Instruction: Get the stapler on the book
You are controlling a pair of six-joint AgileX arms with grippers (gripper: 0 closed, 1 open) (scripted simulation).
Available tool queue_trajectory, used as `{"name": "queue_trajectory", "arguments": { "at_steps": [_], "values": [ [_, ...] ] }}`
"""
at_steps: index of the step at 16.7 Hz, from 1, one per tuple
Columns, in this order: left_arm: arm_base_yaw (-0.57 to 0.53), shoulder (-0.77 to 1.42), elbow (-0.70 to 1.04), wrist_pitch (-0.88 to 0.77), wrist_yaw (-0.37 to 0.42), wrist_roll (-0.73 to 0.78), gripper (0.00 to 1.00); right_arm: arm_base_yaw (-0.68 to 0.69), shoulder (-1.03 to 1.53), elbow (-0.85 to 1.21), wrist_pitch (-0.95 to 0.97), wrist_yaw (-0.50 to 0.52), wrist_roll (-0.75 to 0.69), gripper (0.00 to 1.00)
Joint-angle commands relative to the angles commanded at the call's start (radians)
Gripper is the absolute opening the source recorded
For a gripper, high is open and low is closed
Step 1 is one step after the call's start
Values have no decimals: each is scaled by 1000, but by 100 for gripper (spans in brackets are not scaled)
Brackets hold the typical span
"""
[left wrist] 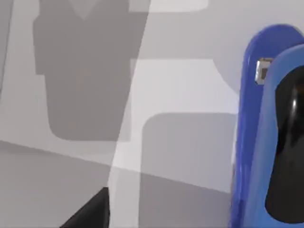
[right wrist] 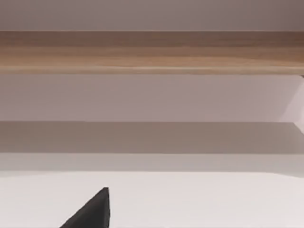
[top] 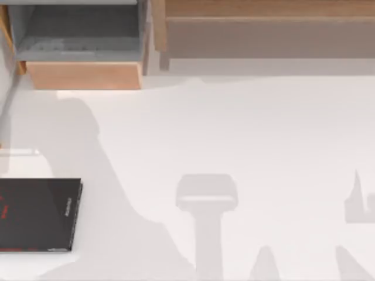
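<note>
The table (top: pixel 234 129) is plain white, crossed by soft grey shadows. At the lower left of the top view the book (top: pixel 36 214) is black with faint red marks on its cover, small pale lettering along its right edge and a thin red-white line along its lower edge. At the upper left an open drawer (top: pixel 82 75) has a light orange-brown wooden front and a grey inside. A brown wooden shelf (top: pixel 269 29) spans the upper right. In the left wrist view the stapler (left wrist: pixel 254 123) is bright blue with a glossy black inset.
</note>
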Motion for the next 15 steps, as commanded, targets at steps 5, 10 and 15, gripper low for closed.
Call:
{"name": "queue_trajectory", "arguments": {
  "at_steps": [5,10,15],
  "values": [
    [-15,46,-13,61,-4,-14,100,0,0,0,0,0,0,100],
    [-15,46,-13,61,-4,-14,77,0,0,0,0,0,0,100],
    [-15,46,-13,61,-4,-14,40,0,0,0,0,0,0,100]
  ]
}}
